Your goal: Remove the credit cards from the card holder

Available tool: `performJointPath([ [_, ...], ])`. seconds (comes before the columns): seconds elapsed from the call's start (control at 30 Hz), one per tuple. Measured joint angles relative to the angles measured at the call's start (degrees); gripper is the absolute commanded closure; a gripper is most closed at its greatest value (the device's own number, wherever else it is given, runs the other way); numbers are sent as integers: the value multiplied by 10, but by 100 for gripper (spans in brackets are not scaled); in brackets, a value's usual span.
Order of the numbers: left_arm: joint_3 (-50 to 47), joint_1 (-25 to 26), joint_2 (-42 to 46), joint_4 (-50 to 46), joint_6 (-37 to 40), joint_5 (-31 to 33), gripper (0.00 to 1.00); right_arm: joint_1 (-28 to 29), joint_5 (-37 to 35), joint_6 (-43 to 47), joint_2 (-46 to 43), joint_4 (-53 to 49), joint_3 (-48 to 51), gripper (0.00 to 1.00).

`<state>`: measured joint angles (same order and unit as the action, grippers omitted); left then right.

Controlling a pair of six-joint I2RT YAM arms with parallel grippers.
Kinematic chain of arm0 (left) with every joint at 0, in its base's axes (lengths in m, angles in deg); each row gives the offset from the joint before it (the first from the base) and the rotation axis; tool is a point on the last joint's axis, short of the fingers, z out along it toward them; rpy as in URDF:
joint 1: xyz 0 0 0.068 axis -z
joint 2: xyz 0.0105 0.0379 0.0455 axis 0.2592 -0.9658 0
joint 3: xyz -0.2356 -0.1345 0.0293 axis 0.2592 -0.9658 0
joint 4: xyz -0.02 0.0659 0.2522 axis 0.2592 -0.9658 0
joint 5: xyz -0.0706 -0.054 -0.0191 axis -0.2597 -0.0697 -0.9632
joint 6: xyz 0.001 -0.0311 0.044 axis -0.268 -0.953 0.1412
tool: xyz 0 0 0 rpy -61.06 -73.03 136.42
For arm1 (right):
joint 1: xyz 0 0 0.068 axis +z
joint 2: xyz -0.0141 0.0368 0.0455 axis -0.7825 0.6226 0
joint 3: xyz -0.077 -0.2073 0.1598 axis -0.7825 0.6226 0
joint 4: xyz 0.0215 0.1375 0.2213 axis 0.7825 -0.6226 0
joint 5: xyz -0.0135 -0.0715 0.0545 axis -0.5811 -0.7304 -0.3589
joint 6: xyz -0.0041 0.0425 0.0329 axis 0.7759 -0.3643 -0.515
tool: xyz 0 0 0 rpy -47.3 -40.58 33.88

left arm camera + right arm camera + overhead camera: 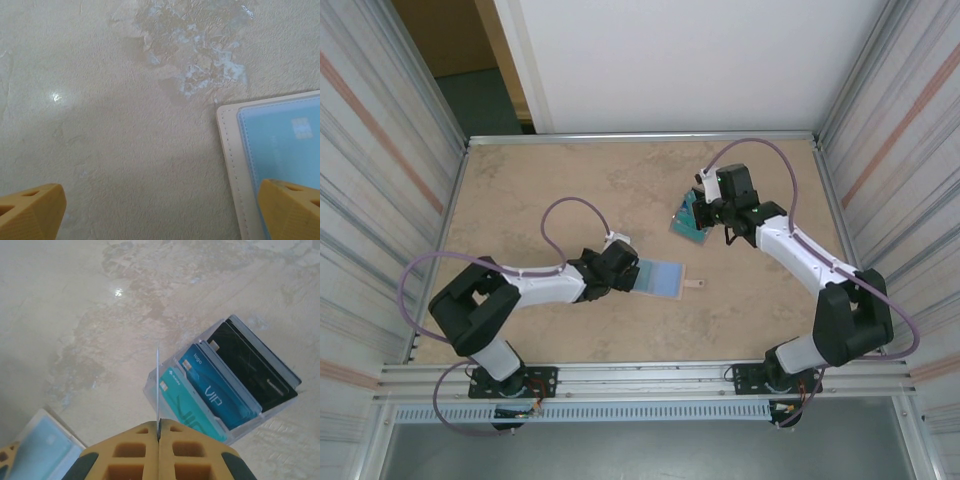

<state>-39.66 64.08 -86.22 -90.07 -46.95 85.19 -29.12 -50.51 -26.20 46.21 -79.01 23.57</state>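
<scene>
Beige table point(570, 190): close up, the right gripper point(158, 432) pinches a thin card point(157, 385) edge-on above racked credit cards point(215, 392); the left gripper point(160, 210), wide open, straddles an edge of the card holder point(280, 135).

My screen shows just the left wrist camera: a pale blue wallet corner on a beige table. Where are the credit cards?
Observer: Teal, blue and black credit cards stand in a clear slotted rack, farther back and right of the card holder.
Operator: What's the other arm up to?
Observer: The right arm has its jaws shut on one thin card, held edge-on close to that rack.
Operator: Anything else about the wallet?
Observer: A tiny tan strap tab sticks out of its right end.
</scene>
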Motion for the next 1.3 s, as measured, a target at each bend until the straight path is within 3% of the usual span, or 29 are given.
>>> performJointPath([
  [0.47, -15, -10, 80, -3, 2, 2, 1, -2, 10, 137, 42, -44, -39, 100],
  [0.97, -93, -88, 192, 62, -32, -61, 1, -23, 13, 172, 111, -60, -69, 100],
  [1.3, -96, -90, 202, 62, -42, -74, 1, -30, 26, 185, 157, -75, -99, 100],
])
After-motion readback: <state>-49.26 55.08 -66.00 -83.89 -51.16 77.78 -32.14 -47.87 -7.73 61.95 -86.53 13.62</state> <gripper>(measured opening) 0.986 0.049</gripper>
